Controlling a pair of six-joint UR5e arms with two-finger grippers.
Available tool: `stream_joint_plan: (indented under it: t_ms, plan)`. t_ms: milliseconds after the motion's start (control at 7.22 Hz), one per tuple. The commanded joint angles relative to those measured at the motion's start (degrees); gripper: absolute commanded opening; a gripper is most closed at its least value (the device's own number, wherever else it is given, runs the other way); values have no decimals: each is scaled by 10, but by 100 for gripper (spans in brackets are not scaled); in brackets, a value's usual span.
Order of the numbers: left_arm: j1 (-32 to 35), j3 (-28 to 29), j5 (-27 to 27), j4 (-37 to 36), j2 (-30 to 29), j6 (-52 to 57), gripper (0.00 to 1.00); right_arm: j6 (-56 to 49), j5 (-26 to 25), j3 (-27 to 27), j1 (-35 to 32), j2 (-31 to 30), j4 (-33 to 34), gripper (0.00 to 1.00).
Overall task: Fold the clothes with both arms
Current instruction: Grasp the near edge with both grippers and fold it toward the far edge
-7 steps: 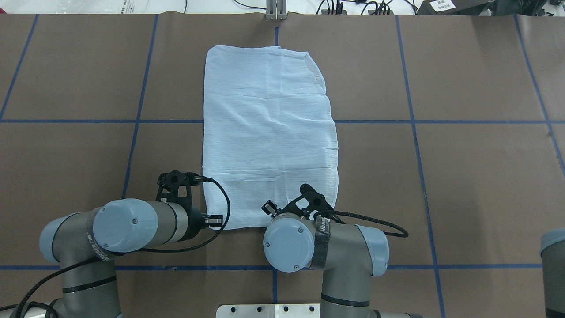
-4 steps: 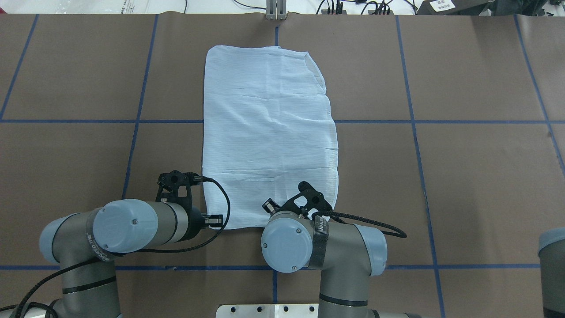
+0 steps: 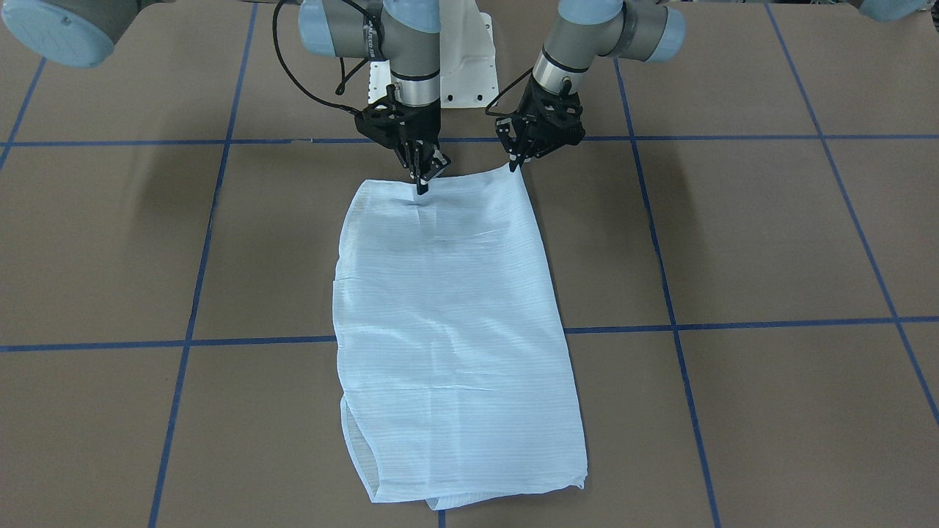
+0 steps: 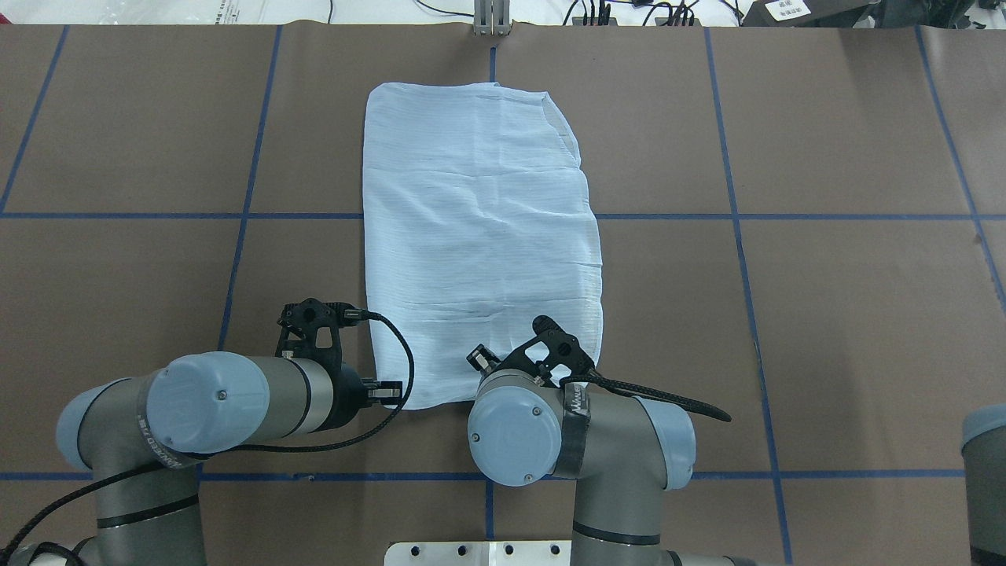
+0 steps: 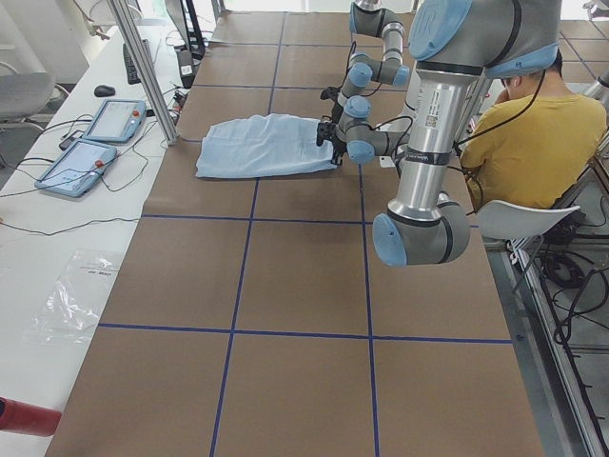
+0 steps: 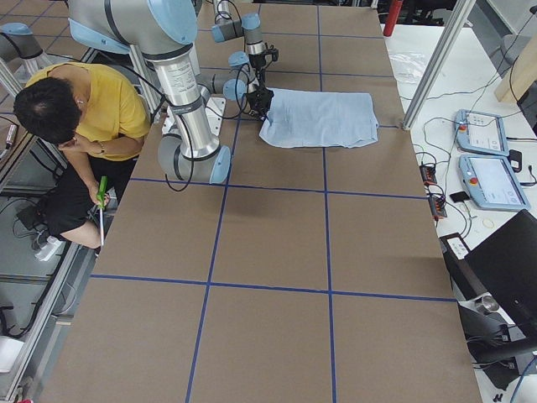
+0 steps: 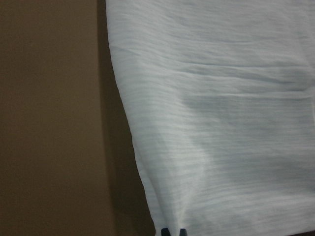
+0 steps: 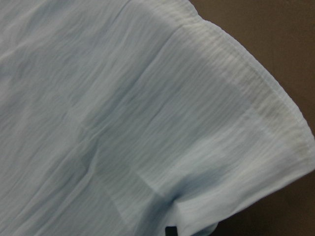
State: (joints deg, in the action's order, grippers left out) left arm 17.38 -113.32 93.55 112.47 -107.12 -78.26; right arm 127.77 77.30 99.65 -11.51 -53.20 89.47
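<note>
Pale-blue crinkled cloth [image 3: 455, 330] lies flat on the brown paper-covered table [image 3: 733, 235]. It's narrowed to a long rectangle running from the robot's side outward. Front view: right gripper [image 3: 422, 183] is on the robot-side hem, a bit inboard of its corner, jaws drawn narrow with a small pucker in the cloth under them. Left gripper [image 3: 513, 166] is at the other robot-side corner, jaws also near together, with the corner's tip raised slightly to meet them. Overhead: both wrists cover the fingers, so no jaw read there. Cloth sits mid-table, far end close to the far edge, near end under the two wrists. Left side view: cloth is a low flat slab and the grippers are too small to judge. A person [image 5: 519, 133] sits behind the robot and two pendants [image 5: 81, 164] lie on the side bench. Right side view: same layout, nothing extra. Left wrist cam: two fingertips [image 7: 166, 231] at the bottom edge, close together, with fabric tenting into them; looks like a pinch on the cloth. Right wrist cam: only one tip visible, with hem and cloth gathering toward it. That fits a pinch, but the other finger is hidden. Judgement: roughly mid-task. The grasp for the lengthwise fold looks set, but the cloth isn't off the table yet. Left to do: carry the near end over to the far end, possibly one more fold, then release.
</note>
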Motion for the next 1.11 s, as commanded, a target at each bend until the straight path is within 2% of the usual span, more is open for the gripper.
stream_joint_plan:
  t_ms: [0,138,277,415,554,692,831,969]
  plan:
    - [0,-78,21,-41,0,-2,0,-3,-2,145,2,-63,55,0]
    - [-2,-126,23,-51,2,-6,0,-3,-36,224,34,-62,146,0]
    - [-2,-167,30,-79,2,-30,0,-2,-47,310,61,-61,226,0]
    - [-8,-212,43,-128,-1,-39,0,-2,-48,343,67,-51,277,0]
    - [-8,-220,44,-164,-23,-38,0,-4,-50,335,65,-30,278,0]
    - [-4,-195,44,-179,-41,-34,0,-52,-71,265,45,23,275,0]
    - [24,-158,41,-177,-48,-27,0,-84,-77,196,7,42,202,0]
    - [62,-109,38,-177,-70,0,0,-106,-79,113,-25,46,100,0]
